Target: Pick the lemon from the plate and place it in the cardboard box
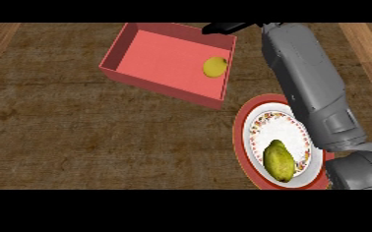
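A yellow lemon [214, 67] lies inside the red box [138, 54], close to its right wall. My right hand [227, 27] hovers over the box's far right corner, its black fingers stretched out to the left and holding nothing. The grey right forearm runs down from there across the red-rimmed patterned plate [256, 123] at the lower right. A green-yellow fruit [279, 160] rests on that plate. My left hand does not show.
The dark wooden counter [87, 128] spreads out to the left of and below the box. Lighter wood strips [359, 37] run along the far left and far right edges.
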